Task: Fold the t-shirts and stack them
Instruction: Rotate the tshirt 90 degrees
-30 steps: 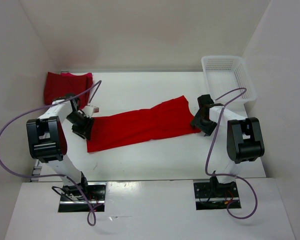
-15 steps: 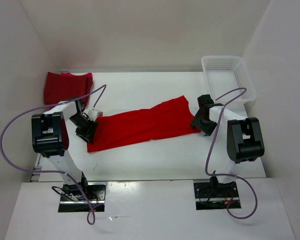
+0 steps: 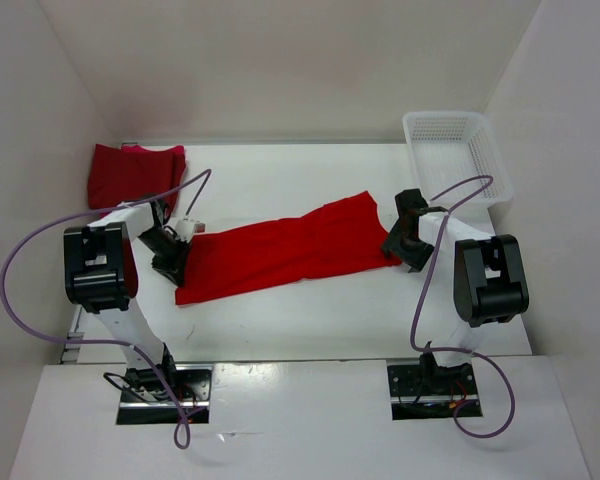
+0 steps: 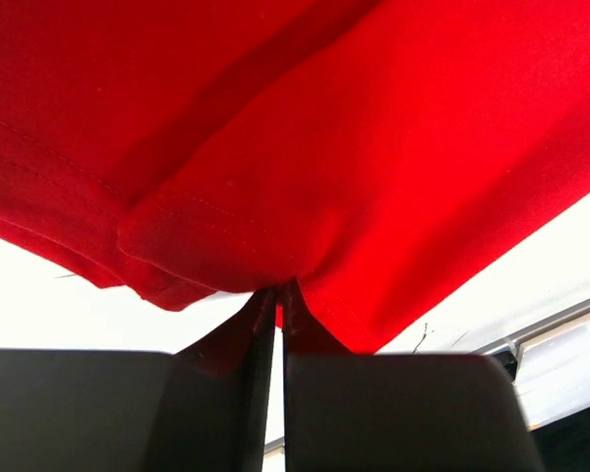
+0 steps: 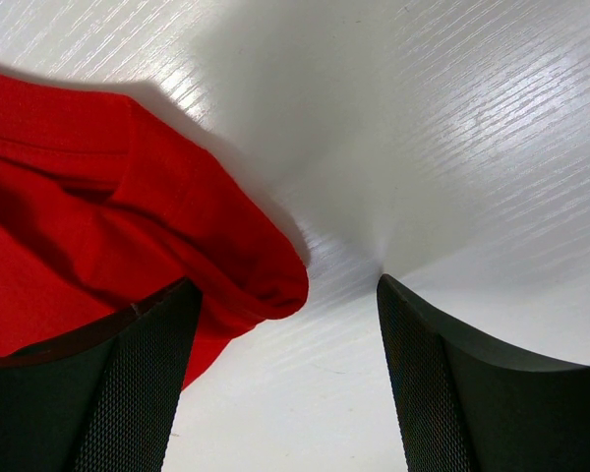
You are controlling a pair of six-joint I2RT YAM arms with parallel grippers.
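Pinching left end of bright red t-shirt [image 3: 290, 250] in my left gripper [image 4: 278, 293], jaws nearly together on hem. Keeping right gripper [image 5: 287, 285] wide, straddling opposite corner, gripping nothing. Shirt lying as long strip across middle of table [image 3: 280, 185].

Judging fold as just beginning. Next calling for right closing on corner.

Folded red pile [image 3: 135, 172] sitting back left, white basket [image 3: 450, 150] back right. Smooth white tabletop, white walls enclosing.

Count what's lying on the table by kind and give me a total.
bright red t-shirt, spread out: 1
folded dark red cloth pile: 1 (number of shirts in it unclear)
white mesh basket: 1
Total: 3
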